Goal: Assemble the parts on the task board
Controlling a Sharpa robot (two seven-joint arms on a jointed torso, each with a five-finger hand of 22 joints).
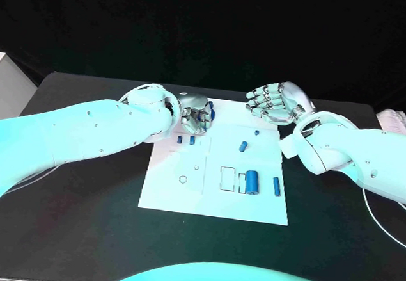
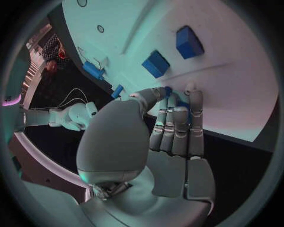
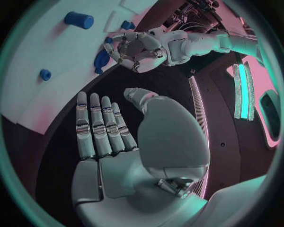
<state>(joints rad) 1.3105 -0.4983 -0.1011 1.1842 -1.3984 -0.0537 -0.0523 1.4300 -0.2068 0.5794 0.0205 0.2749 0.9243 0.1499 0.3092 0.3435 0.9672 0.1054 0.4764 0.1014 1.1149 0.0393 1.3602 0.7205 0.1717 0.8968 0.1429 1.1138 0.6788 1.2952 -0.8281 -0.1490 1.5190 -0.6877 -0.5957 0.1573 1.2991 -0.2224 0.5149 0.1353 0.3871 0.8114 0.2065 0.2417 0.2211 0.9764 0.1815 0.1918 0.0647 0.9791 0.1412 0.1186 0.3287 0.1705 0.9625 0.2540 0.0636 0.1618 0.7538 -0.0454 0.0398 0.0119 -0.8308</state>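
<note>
Head view, near to far: flat white rectangular task board (image 1: 177, 193) at table centre. Large blue cylinder part (image 1: 252, 181) and slim blue peg (image 1: 276, 186) at 4 o'clock on the board, short blue peg (image 1: 243, 145) mid-board, two small blue block parts (image 1: 186, 140) at 10 o'clock. Silver left hand (image 1: 197, 114) at the board's 11 o'clock corner, fingers curled, around a small blue piece (image 2: 182, 103) on the board, not yet gripping it. Silver right hand (image 1: 274, 102) beyond the 1 o'clock corner, off the board, fingers straight and side by side, holding nothing.
</note>
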